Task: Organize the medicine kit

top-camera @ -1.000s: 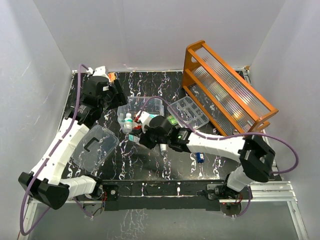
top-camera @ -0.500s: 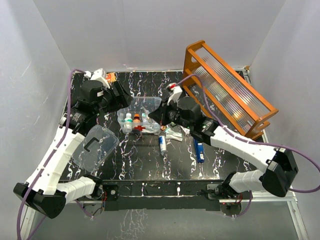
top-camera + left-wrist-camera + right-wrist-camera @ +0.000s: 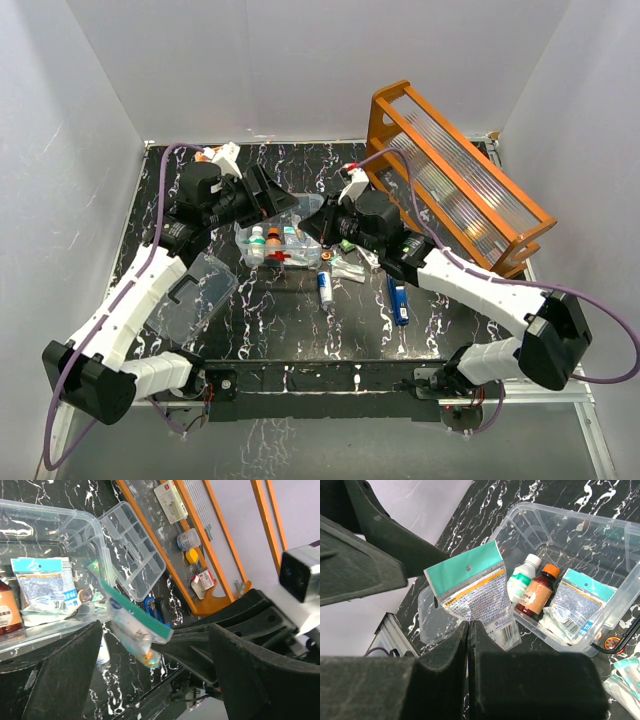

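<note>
Left gripper [image 3: 275, 195] has swung in toward the small clear plastic box [image 3: 570, 515], fingers spread wide.
Right gripper [image 3: 469, 627], pinched on a teal-topped sachet [image 3: 475, 592], hovers above it.

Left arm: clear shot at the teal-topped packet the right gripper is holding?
Probably yes. The left gripper is open, facing the packet with nothing between; the teal end sticks out free of the right gripper pinching the other end.
</note>
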Motion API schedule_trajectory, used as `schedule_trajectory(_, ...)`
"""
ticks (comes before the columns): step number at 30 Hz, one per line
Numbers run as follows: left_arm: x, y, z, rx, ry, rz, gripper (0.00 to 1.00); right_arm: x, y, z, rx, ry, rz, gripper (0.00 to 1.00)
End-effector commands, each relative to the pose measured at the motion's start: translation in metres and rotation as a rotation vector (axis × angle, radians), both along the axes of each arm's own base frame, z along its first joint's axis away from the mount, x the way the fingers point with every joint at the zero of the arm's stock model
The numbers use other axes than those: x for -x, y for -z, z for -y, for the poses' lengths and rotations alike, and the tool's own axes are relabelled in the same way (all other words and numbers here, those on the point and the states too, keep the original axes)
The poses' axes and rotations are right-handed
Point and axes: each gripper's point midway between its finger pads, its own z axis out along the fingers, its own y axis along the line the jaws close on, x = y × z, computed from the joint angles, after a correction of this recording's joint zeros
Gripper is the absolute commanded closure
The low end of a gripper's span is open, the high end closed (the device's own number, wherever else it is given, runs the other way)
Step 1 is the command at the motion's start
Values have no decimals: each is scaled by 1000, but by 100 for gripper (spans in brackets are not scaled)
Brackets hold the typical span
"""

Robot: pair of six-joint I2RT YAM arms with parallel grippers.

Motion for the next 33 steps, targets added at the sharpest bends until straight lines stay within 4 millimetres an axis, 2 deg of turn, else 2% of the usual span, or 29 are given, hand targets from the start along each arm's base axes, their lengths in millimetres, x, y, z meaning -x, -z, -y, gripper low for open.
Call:
schedule_trajectory(1,-5,-8,10,85,-7,-23,17,-13,-29,-9,-52,13,67,100)
schedule_trajectory(6,-12,14,13,88,-43,-130,30,-26,-21,-16,-5,39,90,100)
schedule_trajectory(10,-14,30,15,70,-46,-191,37,-32,-22,-25,23,40,128,100)
schedule_trajectory(19,-19,46,9,26,-93,-226,57,-37,-25,-38,22,31,155,100)
schedule_trajectory(23,-20,52,6,4,-105,-238,60,-37,-26,-39,21,31,161,100)
schedule_trajectory(25,-20,55,4,-12,-111,-241,55,-38,-25,-38,22,40,162,100)
schedule_trajectory(28,-19,59,2,-24,-111,-246,53,-38,-25,-36,22,51,160,100)
schedule_trajectory(33,-19,63,2,-32,-114,-254,65,-36,-24,-37,14,42,155,100)
